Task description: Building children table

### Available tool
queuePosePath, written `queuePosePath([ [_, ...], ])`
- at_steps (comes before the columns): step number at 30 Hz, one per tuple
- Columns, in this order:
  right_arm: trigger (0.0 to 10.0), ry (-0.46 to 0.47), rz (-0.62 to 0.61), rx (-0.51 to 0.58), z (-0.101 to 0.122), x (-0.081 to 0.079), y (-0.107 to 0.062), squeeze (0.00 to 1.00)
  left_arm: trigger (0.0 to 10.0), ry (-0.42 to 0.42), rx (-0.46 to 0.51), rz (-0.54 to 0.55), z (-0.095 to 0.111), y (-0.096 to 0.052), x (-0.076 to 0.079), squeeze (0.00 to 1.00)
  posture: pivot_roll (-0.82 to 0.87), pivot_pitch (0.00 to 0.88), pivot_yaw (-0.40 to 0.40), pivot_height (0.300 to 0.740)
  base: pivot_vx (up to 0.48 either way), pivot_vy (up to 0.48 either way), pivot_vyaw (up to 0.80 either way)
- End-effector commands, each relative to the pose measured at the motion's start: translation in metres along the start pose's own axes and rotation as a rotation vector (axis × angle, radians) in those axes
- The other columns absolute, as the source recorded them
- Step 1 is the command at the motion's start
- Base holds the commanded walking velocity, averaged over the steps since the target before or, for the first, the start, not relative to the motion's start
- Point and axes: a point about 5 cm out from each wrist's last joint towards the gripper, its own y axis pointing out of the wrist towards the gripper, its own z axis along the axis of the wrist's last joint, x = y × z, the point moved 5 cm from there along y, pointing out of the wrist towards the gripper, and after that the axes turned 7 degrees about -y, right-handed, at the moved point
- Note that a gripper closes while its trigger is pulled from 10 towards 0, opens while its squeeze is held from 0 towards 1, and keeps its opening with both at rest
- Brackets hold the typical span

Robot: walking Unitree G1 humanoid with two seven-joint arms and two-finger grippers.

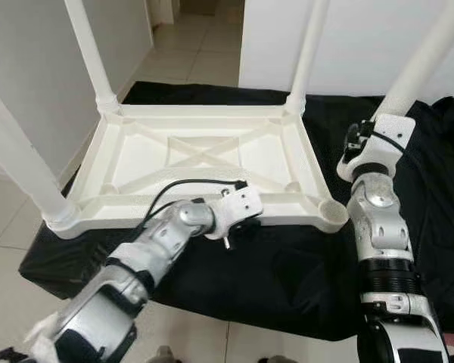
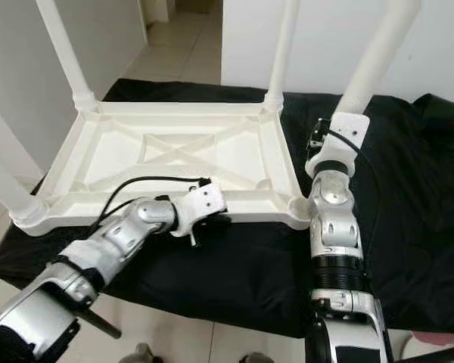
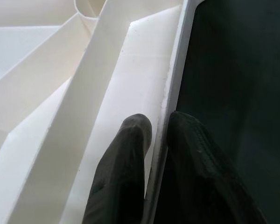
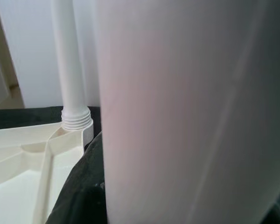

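Plastic is what everything here is made of: the white tabletop is lying upside down on a black cloth spread over a low surface, its ribbed underside facing up, with three white legs already standing in its corner sockets: two at the far corners and one at the near left. The near right socket is sitting open and empty. The fourth leg is being carried by the right gripper, slanting up and away from that socket; the wrist view is looking straight along its smooth pale shaft, so I cannot tell how the jaws are standing around it. The left gripper is pinching the near rim of the tabletop, one black finger inside the lip and the other outside, clenched on the thin edge.

The tabletop is probably light and fairly stiff thanks to the ribs, but prone to sliding on the cloth, so bracing it by the rim near the empty socket looks sensible. The leg is likely hollow, light and slick; a hold low on the shaft, close to the end that enters the socket, would give better control than a high one, which could let it swing or slip while being pressed or twisted home
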Motion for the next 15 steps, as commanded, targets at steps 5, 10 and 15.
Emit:
queuePosePath([
  [5, 10.0, 0.004, 0.013, -0.005, 0.001, -0.003, 0.002, 0.0, 0.0, 0.063, 0.012, -0.226, 0.012, -0.012, 0.024, 0.0, -0.08, 0.0, 0.02, 0.74, 0.0, 0.0, 0.0],
  [10, 10.0, -0.003, 0.042, -0.013, -0.001, -0.008, 0.003, 0.0, 3.6, 0.071, 0.011, -0.213, 0.013, -0.019, 0.021, 0.0, -0.07, 0.0, 0.009, 0.74, 0.0, 0.0, 0.0],
  [15, 10.0, -0.015, 0.116, -0.012, -0.003, -0.021, 0.0, 0.0, 10.0, 0.062, 0.0, -0.161, 0.012, -0.023, 0.011, 1.0, -0.07, 0.0, -0.001, 0.74, 0.0, 0.0, 0.0],
])
